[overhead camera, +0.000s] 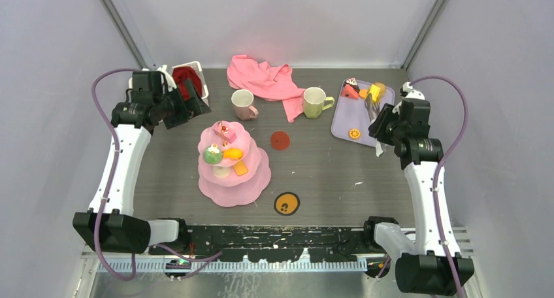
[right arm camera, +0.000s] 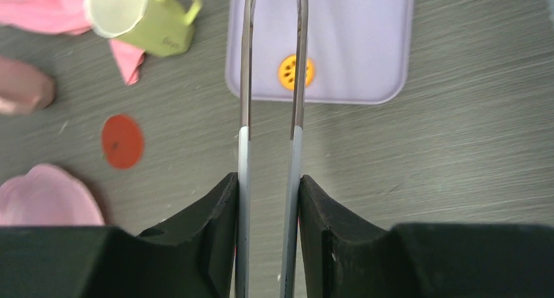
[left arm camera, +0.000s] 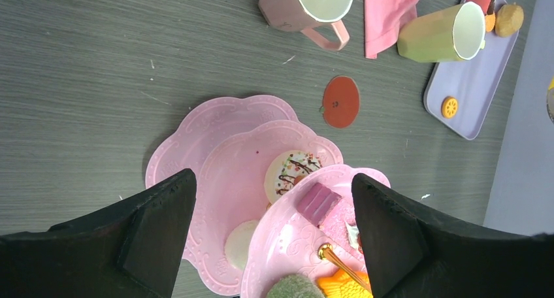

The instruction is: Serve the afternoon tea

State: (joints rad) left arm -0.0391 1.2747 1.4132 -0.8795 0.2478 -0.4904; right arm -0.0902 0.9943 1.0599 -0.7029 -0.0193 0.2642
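Pink cloth (overhead camera: 261, 79) beside yellow-green mug (overhead camera: 315, 102); left tool (left arm camera: 271, 176) wide open, empty, near cake stand (left arm camera: 176, 148); right tool (right arm camera: 268, 178) clamps tongs (right arm camera: 247, 63).

Dark wood-grain tabletop (overhead camera: 326, 174). Far-left corner: white basket (overhead camera: 202, 83). Middle of far edge: crumpled pink cloth (overhead camera: 261, 76), with the pink mug (overhead camera: 243, 104) and yellow-green mug (overhead camera: 315, 102) just in front of it. Far-right corner: lilac tray (overhead camera: 346, 120). Left of centre: cake stand (overhead camera: 225, 195). Red disc (overhead camera: 280, 140) sits mid-table, orange disc (overhead camera: 287, 203) near the near edge.
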